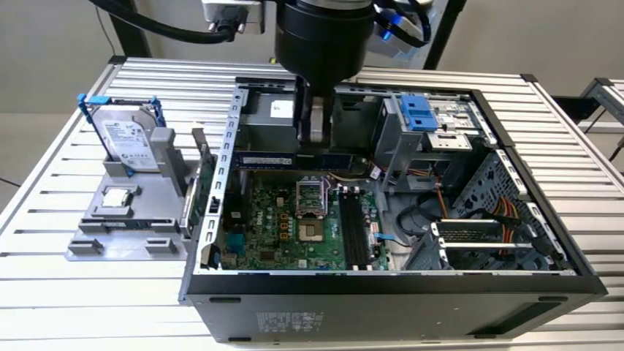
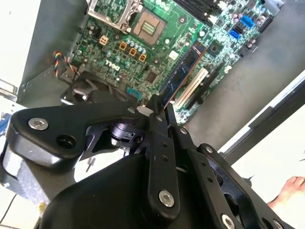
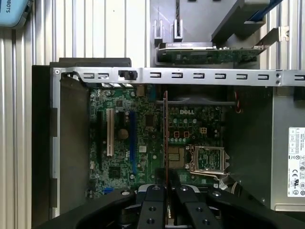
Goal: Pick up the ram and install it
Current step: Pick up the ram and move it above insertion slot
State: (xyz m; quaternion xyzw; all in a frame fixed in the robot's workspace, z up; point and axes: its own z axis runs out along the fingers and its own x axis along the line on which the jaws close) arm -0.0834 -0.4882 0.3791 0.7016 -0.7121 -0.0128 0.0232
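One thin ram sits clamped mid-length in our gripper; we judge it light, stiff, fragile, best pinched on its flat faces.

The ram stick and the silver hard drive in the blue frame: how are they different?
The long, thin dark blue-green ram stick hangs in the gripper over the open computer case; the silver hard drive stands in a grey stand outside it. The ram is narrow and dark, the drive wide and shiny. Both are flat computer parts.
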